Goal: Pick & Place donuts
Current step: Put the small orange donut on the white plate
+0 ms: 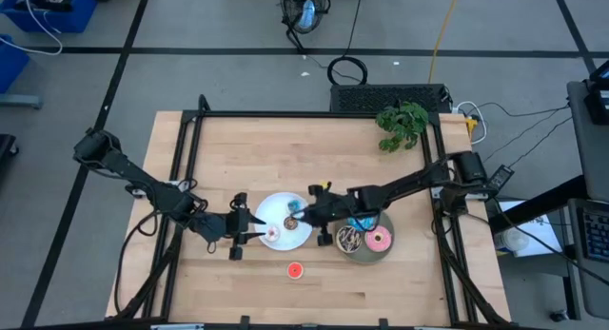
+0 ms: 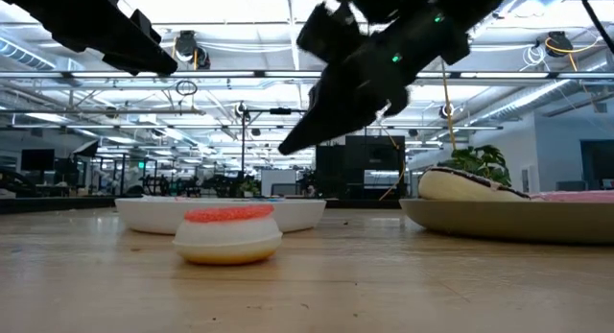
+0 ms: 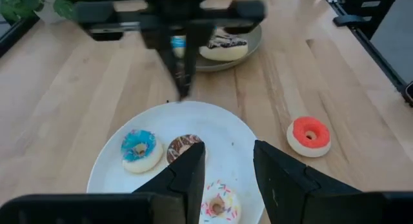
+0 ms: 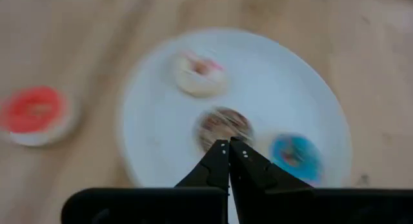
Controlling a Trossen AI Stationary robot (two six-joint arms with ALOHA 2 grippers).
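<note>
Honestly, brown donut (image 4: pixel 224 126) just ahead of right gripper (image 4: pixel 228 145), tips pinched together, empty. Looks light, stiff, slippery; pinch across ring.

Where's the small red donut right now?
The small red donut lies alone on the bare wood at the table's near edge, just off the white plate, apart from it, closer to the left tool.
</note>
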